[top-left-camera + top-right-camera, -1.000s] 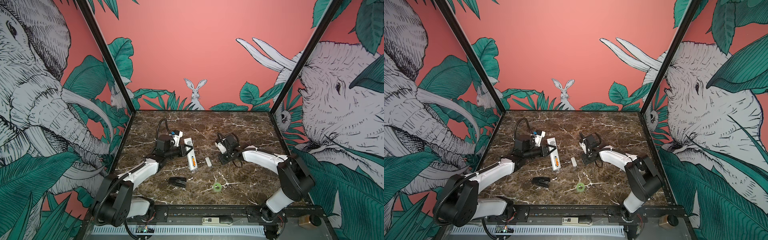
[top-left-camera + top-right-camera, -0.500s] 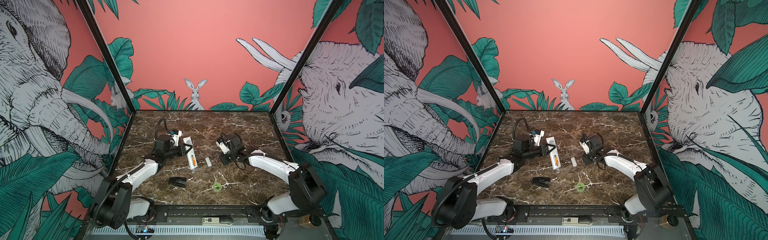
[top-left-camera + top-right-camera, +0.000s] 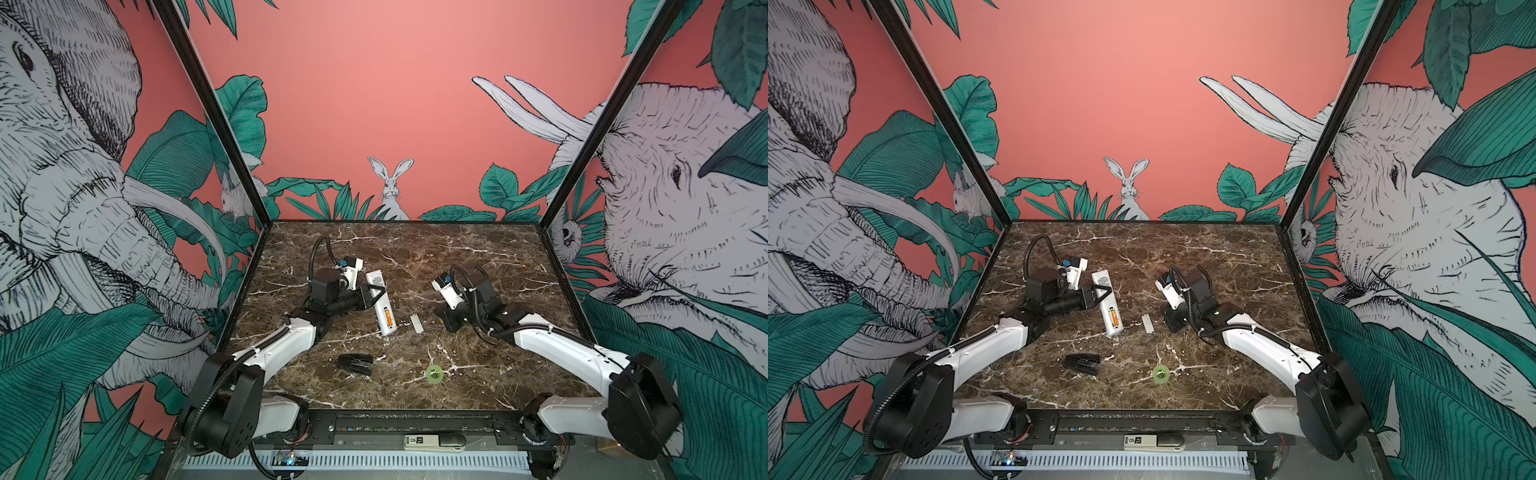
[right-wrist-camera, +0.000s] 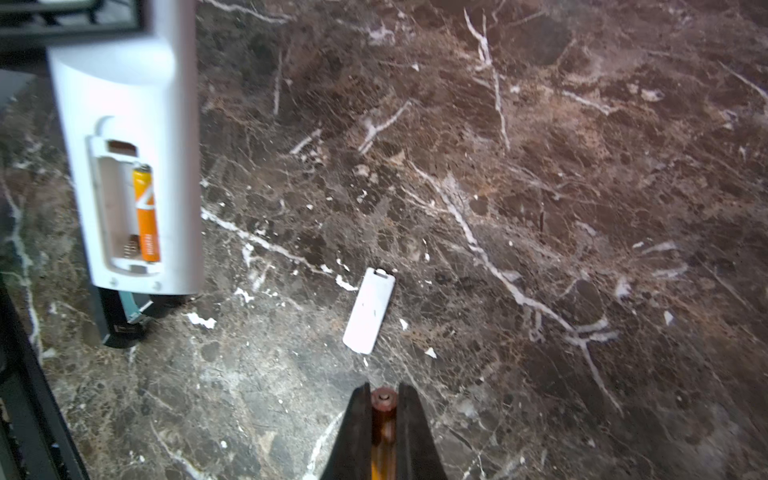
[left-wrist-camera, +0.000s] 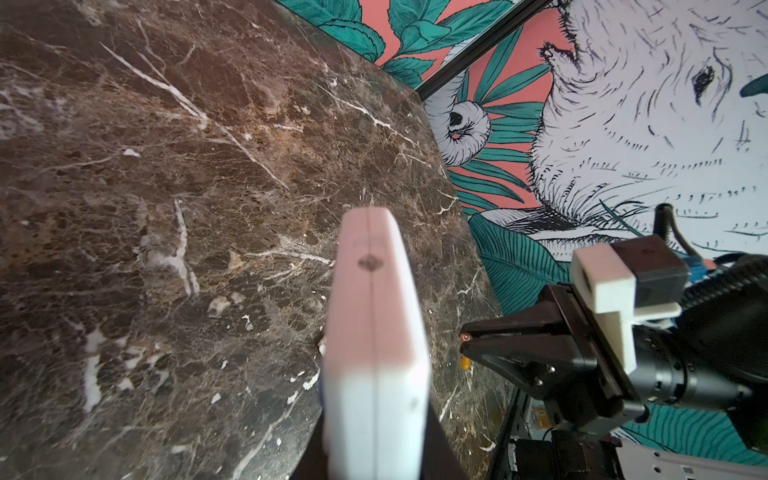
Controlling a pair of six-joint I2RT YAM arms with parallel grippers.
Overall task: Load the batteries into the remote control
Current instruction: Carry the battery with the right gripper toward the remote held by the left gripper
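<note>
The white remote control is held back-up in the air left of the table's middle, its battery compartment uncovered. My left gripper is shut on its upper part. One orange battery sits in one slot; the slot beside it holds only a spring. My right gripper is shut on a second orange battery, to the right of the remote and low over the table. In the left wrist view the remote shows edge-on, with the right gripper beyond it.
A small white cover piece lies on the marble between the remote and the right gripper. A black stapler and a green tape ring lie nearer the front edge. Printed walls enclose the table on three sides.
The right arm's elbow has swung outward to the right and lower, while its gripper stays almost in place with the battery. The left gripper and remote have moved slightly toward the back.
</note>
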